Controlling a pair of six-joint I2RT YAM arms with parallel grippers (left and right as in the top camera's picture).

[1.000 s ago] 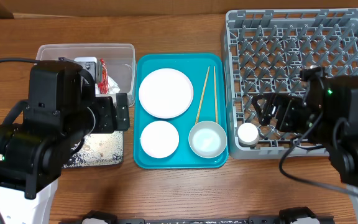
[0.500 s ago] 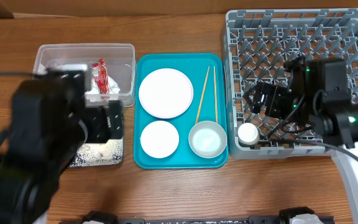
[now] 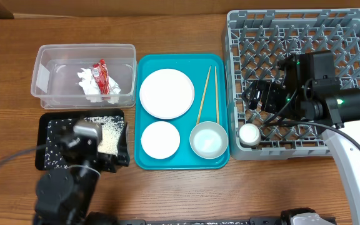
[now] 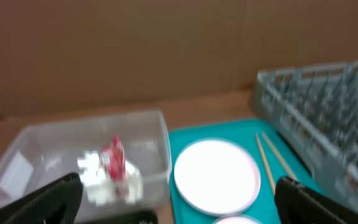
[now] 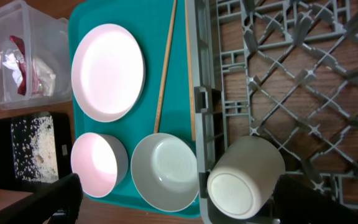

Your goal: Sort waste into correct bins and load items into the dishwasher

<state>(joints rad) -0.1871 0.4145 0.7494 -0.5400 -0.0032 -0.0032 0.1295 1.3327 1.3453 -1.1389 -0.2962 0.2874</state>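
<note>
cup (image 3: pixel 250 134) in rack (image 3: pixel 355 56), right of serving tray (image 3: pixel 184 164)

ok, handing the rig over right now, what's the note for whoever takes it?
Left gripper: open, empty, near the table's front left.
Right gripper: open, empty, over the rack, just above the cup.
Done: wrapper and napkin in the clear tub; rice in the black tray; cup in the rack's front-left corner.
Left: plate, small bowl, silvery bowl and chopsticks on the teal tray, to go into the rack.
</note>
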